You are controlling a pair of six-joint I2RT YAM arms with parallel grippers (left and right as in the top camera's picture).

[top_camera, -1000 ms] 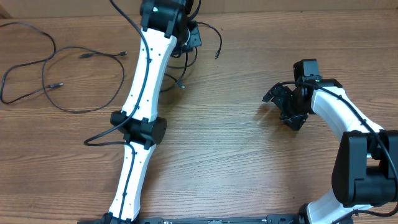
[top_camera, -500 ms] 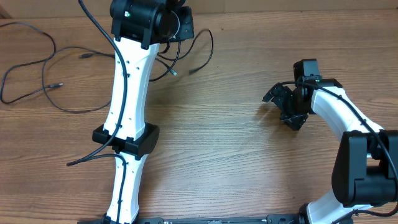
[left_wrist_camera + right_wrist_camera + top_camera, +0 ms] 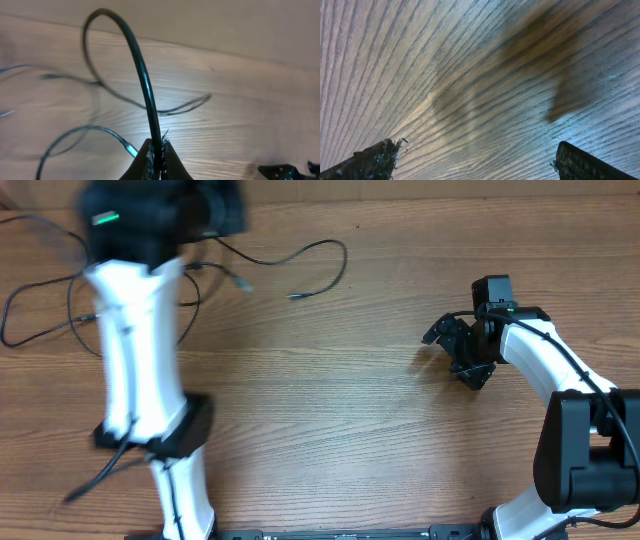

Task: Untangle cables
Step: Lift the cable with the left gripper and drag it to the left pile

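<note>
Wood-grain table [image 3: 380, 430] fills every view and is bare across its middle. Clock directions are read from the table centre in the overhead view.

1. Left gripper [image 3: 156, 159]: located at about 11 o'clock. The jaws are closed tight, with one thin black cord pinched between the tips. In the wrist view this held cable [image 3: 142, 75] rises straight out of the tips and arches over to the left. The grip is judged to be kept firm and close to the cord's stiff section so that the strand can be drawn free of the others. The left arm [image 3: 135, 370] is rendered blurred in the overhead view.

2. Cables [image 3: 40, 280]: most are laid in loose loops at 9 to 10 o'clock. One strand [image 3: 330, 248] is stretched out toward 12 o'clock and curls back to a free end, apart from the loops. A small plug [image 3: 240, 283] is seen beside the left arm. Whether strands are crossed beneath the arm cannot be told.

3. Right gripper [image 3: 477, 161]: parked at 3 o'clock, well apart from every cord. Its fingers [image 3: 375, 160] are spread wide and nothing is held between them; only bare wood is shown. It is judged to be kept clear so that the pulling side is not obstructed.
</note>
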